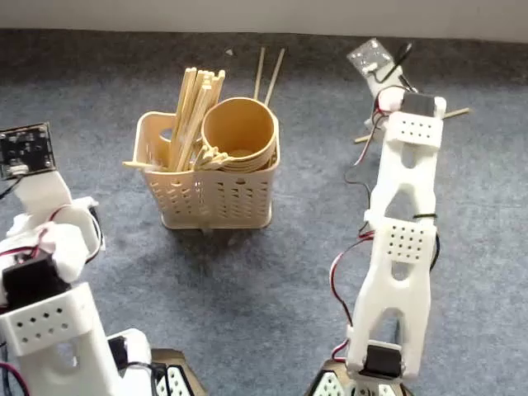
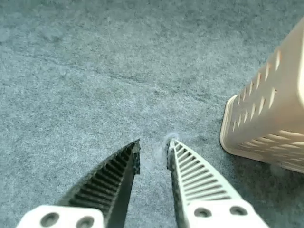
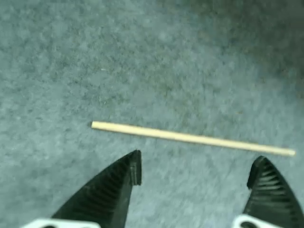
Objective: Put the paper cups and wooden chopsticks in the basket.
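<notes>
At the left, the left gripper (image 2: 153,154) is held over the grey carpet (image 1: 272,280) just beside the basket (image 1: 214,202), its fingers parted only a little and nothing gripped between them; it appears to be parked clear of the work. The basket is set upright in the middle, where it can be reached from both sides. The stacked paper cups (image 1: 239,128) are seated in its right half, and a bundle of wooden chopsticks (image 1: 194,107) is leaned upright in its left half. Just behind the basket, two loose chopsticks (image 1: 268,70) are left lying on the carpet, so the task is judged unfinished. At the right, the right gripper (image 3: 197,168) is spread wide and empty, and is poised above a single chopstick (image 3: 190,137) lying flat, presumably so that it can be straddled and pinched.
</notes>
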You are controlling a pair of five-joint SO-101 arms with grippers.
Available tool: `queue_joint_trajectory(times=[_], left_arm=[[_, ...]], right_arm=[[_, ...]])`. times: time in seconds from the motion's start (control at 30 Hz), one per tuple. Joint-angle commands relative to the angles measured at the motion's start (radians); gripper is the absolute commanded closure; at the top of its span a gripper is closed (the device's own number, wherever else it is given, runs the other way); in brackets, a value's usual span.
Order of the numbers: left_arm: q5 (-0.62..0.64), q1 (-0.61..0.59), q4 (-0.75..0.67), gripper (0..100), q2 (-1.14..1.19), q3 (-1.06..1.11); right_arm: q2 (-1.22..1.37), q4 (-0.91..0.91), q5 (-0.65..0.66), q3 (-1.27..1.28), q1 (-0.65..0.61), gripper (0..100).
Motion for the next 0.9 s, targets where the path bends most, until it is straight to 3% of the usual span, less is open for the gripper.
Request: queue_joint_trajectory(times=[0.0,0.1,0.23,0.4,0.67,0.87], left_arm=[[0.008,-0.008,-0.017,88,-0.102,0.021],[0.008,-0.008,-0.068,88,-0.159,0.073],[0.009,-0.005,-0.138,88,-0.168,0.127],[0.011,-0.004,-0.149,88,-0.139,0.127],[0.012,0.053,-0.150,88,-0.113,0.133],[0.012,0.054,-0.150,88,-0.094,0.131]], right_arm=[[0.209,-0.053,0.054,-0.344,-0.002,65.2],[0.303,-0.084,-0.002,-0.364,0.001,65.2],[0.280,0.087,-0.014,-0.369,0.044,65.2],[0.134,0.444,0.152,-0.364,0.105,65.2],[-0.102,0.427,0.095,-0.363,0.260,65.2],[-0.096,0.302,-0.184,-0.361,0.183,65.1]])
